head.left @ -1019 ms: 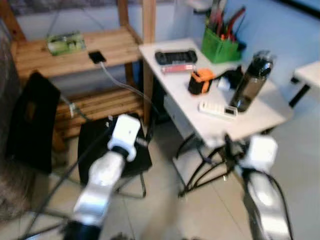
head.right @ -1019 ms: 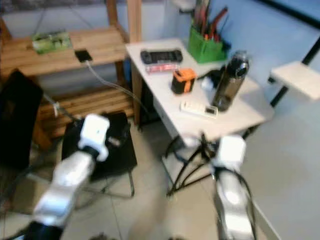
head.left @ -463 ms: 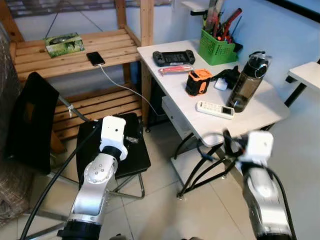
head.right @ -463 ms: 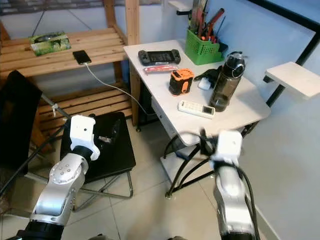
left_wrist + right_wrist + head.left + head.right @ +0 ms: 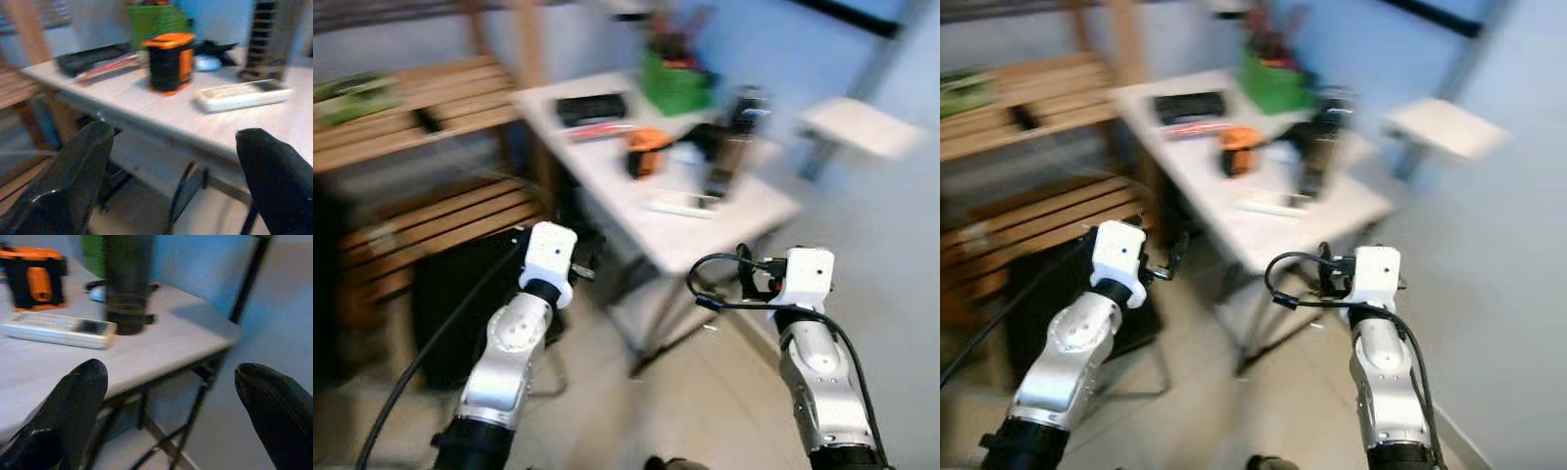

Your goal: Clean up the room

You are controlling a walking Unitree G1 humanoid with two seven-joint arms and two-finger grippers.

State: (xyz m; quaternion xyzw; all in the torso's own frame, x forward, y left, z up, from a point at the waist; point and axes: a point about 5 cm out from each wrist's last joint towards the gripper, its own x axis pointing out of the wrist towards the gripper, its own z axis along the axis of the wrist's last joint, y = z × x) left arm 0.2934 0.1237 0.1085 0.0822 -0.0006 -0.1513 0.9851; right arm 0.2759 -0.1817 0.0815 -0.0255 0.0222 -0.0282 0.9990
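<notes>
The picture is blurred by motion. A white table holds a black game controller, an orange-and-black tape measure, a white remote, a dark bottle and a green basket of tools. My left gripper is open and empty, below and in front of the table's edge, near the black chair. On the other side, my right gripper is also open and empty, level with the table's near corner; the remote and tape measure lie beyond it.
A wooden shelf unit stands to the left, with a black folding chair in front of it. A small white shelf juts from the blue wall on the right. A black cable loops by my right wrist. Tiled floor lies below.
The whole picture has slid to the left and gone blurry, so the camera has swung to the right. Both grippers stay open and empty in front of the table.
</notes>
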